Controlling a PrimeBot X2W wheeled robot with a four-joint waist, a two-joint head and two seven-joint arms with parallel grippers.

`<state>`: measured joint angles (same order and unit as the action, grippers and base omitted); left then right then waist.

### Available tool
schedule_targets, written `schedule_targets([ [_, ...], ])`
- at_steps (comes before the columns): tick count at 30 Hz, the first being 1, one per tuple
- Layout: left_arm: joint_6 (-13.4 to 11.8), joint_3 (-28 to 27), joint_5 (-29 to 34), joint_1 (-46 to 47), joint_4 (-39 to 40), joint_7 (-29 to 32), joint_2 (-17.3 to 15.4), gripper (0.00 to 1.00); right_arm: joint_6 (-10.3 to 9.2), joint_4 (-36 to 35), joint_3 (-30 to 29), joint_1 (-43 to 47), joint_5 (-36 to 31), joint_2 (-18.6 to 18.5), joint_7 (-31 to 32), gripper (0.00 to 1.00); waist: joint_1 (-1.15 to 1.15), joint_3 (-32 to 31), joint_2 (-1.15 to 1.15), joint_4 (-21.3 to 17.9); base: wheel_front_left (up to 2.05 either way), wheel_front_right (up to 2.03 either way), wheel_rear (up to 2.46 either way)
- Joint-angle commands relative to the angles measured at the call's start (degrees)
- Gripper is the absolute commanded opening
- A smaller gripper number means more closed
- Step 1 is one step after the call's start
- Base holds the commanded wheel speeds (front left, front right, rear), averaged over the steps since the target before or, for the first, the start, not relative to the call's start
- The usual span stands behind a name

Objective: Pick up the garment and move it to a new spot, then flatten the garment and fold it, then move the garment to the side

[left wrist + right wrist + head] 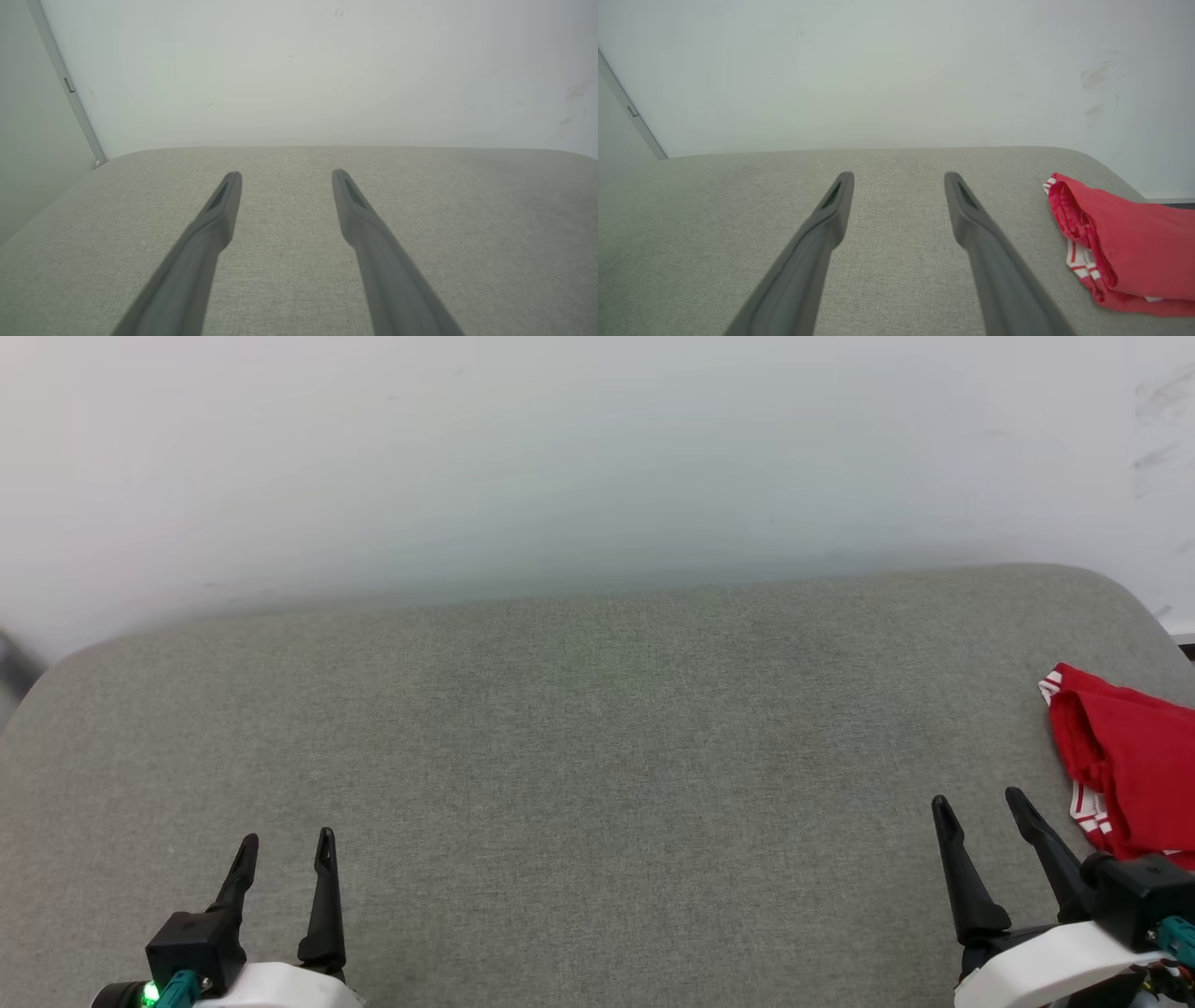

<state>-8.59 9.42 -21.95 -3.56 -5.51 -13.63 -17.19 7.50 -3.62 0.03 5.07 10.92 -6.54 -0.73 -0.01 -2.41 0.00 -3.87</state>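
The garment (1134, 761), red with red-and-white striped trim, lies folded in a compact bundle at the far right edge of the grey cushioned surface (579, 728). The right wrist view has the garment (1129, 247) at its right side. My right gripper (980, 803) stands open just left of the bundle, apart from it, fingers empty. The same right gripper (899, 177) hovers over bare grey fabric. My left gripper (285, 845) is open and empty near the front left of the surface. In the left wrist view the left gripper (286, 175) points toward the wall.
A pale wall (597, 457) rises directly behind the surface, with scuff marks (1158, 420) at its upper right. The surface's rounded corners fall away at far left and far right. A thin vertical trim strip (65, 84) runs down the wall at the left.
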Motion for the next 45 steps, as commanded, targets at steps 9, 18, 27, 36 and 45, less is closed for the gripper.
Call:
schedule_targets([
  [9,0.1,0.2,-0.7,-0.7,-0.4,0.0,-0.4,1.0,-0.02,-1.6,0.3,0.3,-0.5,0.3,0.3,1.0,0.01,0.2,0.0,-0.1,0.0,0.0,0.0],
  [18,0.0,0.9,-1.0,-1.3,-2.9,0.3,1.2,0.0,0.01,0.8,0.7,1.0,-0.3,0.2,0.4,0.0,0.01,0.3,0.0,0.0,0.0,0.0,0.0],
  [27,2.0,-1.1,-9.6,0.2,-3.6,2.7,2.7,0.0,0.01,2.8,0.3,-0.5,10.2,0.3,0.9,0.0,0.01,0.5,0.0,0.3,0.0,0.0,0.0],
  [36,3.8,-3.0,-17.3,1.6,-4.3,4.9,4.2,0.0,0.01,4.6,-0.3,-2.0,19.5,0.5,1.4,0.0,0.01,0.6,0.0,0.5,0.0,0.0,0.0],
  [45,5.4,-4.7,-24.2,2.7,-4.8,6.9,5.5,0.0,0.0,6.3,-0.8,-3.2,27.8,0.7,1.9,0.0,0.01,0.8,0.0,0.8,0.0,0.0,0.0],
])
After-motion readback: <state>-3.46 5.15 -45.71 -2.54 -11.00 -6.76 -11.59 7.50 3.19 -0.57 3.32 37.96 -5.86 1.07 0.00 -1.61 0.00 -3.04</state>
